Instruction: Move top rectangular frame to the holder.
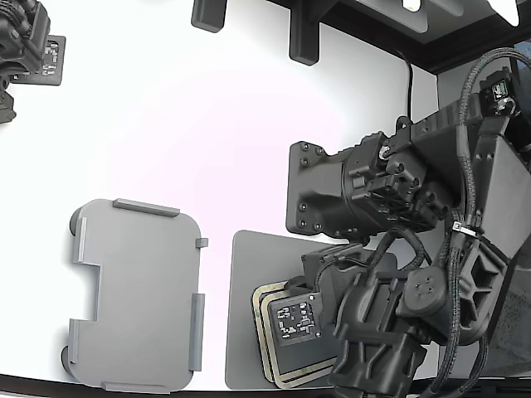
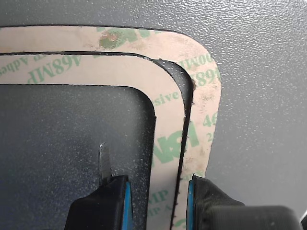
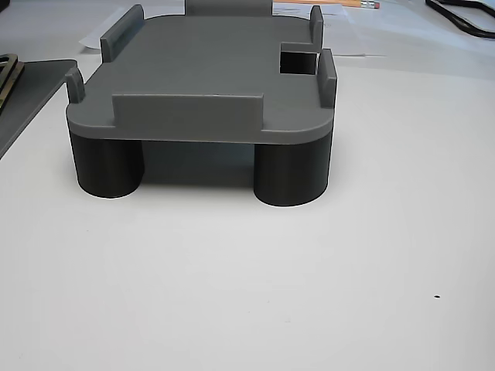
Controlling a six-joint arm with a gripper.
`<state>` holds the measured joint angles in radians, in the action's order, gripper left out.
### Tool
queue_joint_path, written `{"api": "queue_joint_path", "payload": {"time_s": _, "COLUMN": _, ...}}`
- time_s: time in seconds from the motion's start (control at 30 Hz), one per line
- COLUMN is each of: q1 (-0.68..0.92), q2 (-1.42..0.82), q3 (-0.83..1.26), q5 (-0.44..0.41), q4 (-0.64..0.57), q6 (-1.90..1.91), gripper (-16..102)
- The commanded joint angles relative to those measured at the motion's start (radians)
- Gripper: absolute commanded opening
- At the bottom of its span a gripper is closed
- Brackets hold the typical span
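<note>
Two beige-tan frames lie stacked and slightly offset on a dark grey mat [image 2: 259, 72]. The top rectangular frame [image 2: 168, 139] has green print and rests on the lower frame [image 2: 206, 96]. My gripper [image 2: 158, 194] is open, with one finger [image 2: 112, 203] inside the frame's open middle and the other [image 2: 208, 201] outside its side strip. In the exterior view the arm [image 1: 373, 323] covers most of the stack [image 1: 265, 340], and the fingertips are hidden. The holder [image 1: 137, 294], a light grey tray with edge tabs, stands empty on the exterior view's left and also shows in the other view [image 3: 201, 69].
The mat [image 1: 245, 274] lies to the right of the holder in the exterior view. A second arm [image 1: 25, 41] sits at the far left corner. Black brackets [image 1: 303, 33] stand along the back. The white table's front edge runs close below the holder.
</note>
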<state>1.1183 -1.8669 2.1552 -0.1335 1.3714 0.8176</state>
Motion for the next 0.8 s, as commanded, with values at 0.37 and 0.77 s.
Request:
{"api": "queue_joint_path", "payload": {"time_s": 0.37, "q1": -0.021, "q2": -0.026, "q3": 0.017, "q5": 0.002, "q4": -0.025, "q6": 0.002, "gripper": 41}}
{"api": "queue_joint_path", "payload": {"time_s": 0.77, "q1": -0.021, "q2": -0.028, "q3": 0.025, "q5": 0.009, "q4": -0.014, "q6": 0.005, "gripper": -10}}
